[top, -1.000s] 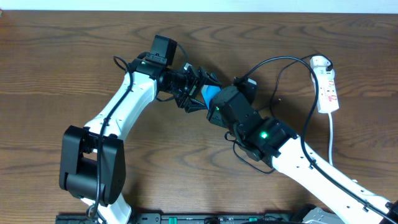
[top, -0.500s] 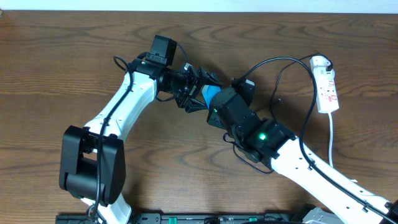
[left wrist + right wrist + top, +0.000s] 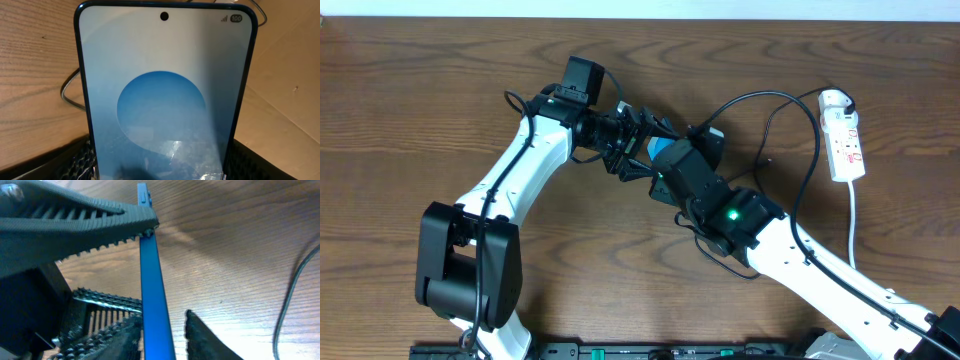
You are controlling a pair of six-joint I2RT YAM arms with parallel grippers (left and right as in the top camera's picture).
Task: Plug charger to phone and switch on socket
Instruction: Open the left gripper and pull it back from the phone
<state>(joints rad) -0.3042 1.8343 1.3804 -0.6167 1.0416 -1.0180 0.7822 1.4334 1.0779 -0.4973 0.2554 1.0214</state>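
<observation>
Left tool (image 3: 638,150): it is gripping the phone (image 3: 658,150) firmly, its toothed black fingers (image 3: 75,215) pressing against the handset's lower part. In the left wrist view the lit screen is filling the frame. It is showing a pale field with a darker blue disc, a camera hole at the top and a "100" mark in the corner.

Right tool (image 3: 162,322): it is standing partly open and straddling the handset's thin blue edge. One finger is lying against the edge, and the other is showing a narrow gap beside it. It is not clamping anything that can be seen.

Location: the phone is sitting between the two tools near the middle of the table (image 3: 420,100), somewhat toward the far edge. It is turned so that its narrow side is facing the right wrist camera.

The charger (image 3: 760,95) is arching as a thin black line from the area of the right tool toward the far right corner, ending at the socket. Its plug tip is hidden behind the arms, so its position cannot be confirmed.

The socket (image 3: 846,140) is lying near the far right corner, well apart from both tools, with its rounded end pointing at the far edge. Its white cord (image 3: 853,225) is trailing toward the near edge. The switch position is too small to read.
</observation>
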